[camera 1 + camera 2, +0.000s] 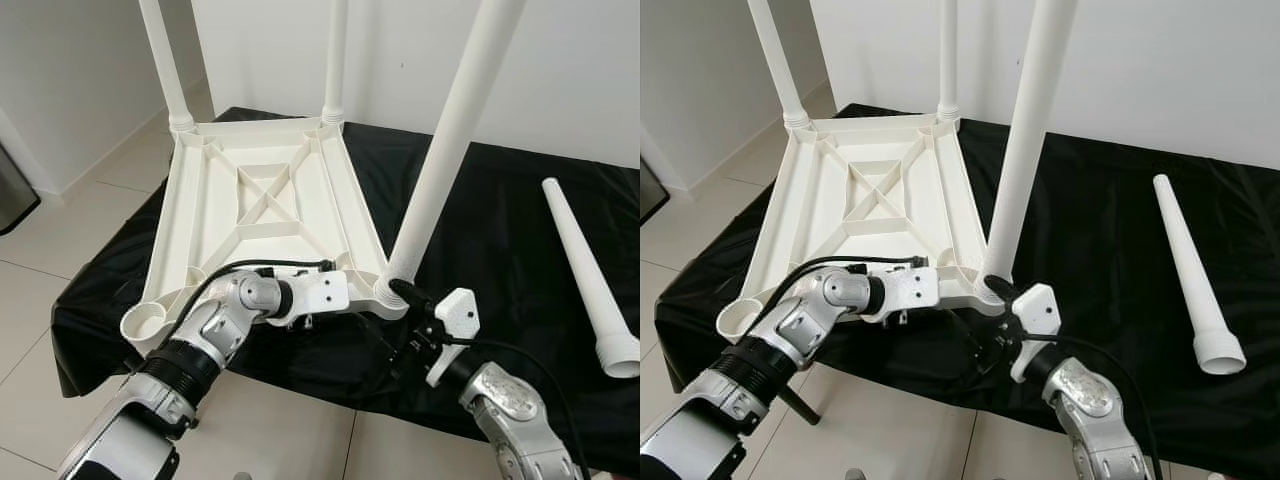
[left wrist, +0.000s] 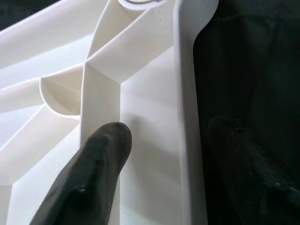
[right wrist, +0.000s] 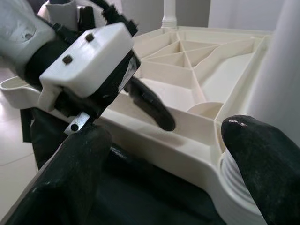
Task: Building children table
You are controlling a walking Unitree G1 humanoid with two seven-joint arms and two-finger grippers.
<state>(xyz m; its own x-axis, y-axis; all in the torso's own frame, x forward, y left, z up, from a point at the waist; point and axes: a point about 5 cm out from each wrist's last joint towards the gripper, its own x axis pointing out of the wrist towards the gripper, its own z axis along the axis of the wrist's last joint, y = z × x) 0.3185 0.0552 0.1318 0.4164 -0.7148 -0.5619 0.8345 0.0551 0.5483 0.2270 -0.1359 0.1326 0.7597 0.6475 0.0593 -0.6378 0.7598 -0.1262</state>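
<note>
The white plastic tabletop [image 1: 262,215] lies upside down on the counter [image 1: 500,230], which is draped in a black cloth. Its ribbed underside faces up, and its near edge overhangs the counter's front edge. Three white legs stand in its corner sockets: two at the far corners [image 1: 165,60] [image 1: 335,55] and one at the near right corner [image 1: 450,140]. The near left socket [image 1: 148,322] is an open ring with no leg in it. A fourth leg [image 1: 590,275] lies loose on the cloth, well apart to the right, its threaded wide end pointing toward the counter's front edge.

The left claw [image 1: 330,295] reaches over the tabletop's near rim. In the left wrist view one finger [image 2: 96,173] rests inside against a rib and the other sits outside the rim wall over the black cloth, so the claw straddles the rim with its fingers apart; whether they press the wall cannot be told. The right claw [image 1: 990,315] hovers at the base of the near right leg, fingers spread, one [image 3: 265,159] just beside the threaded collar.

Open cloth stretches between the tabletop and the loose leg. Pale floor tiles [image 1: 40,240] run to the left and in front of the counter, and white walls [image 1: 560,70] stand behind. No writing can be read.
</note>
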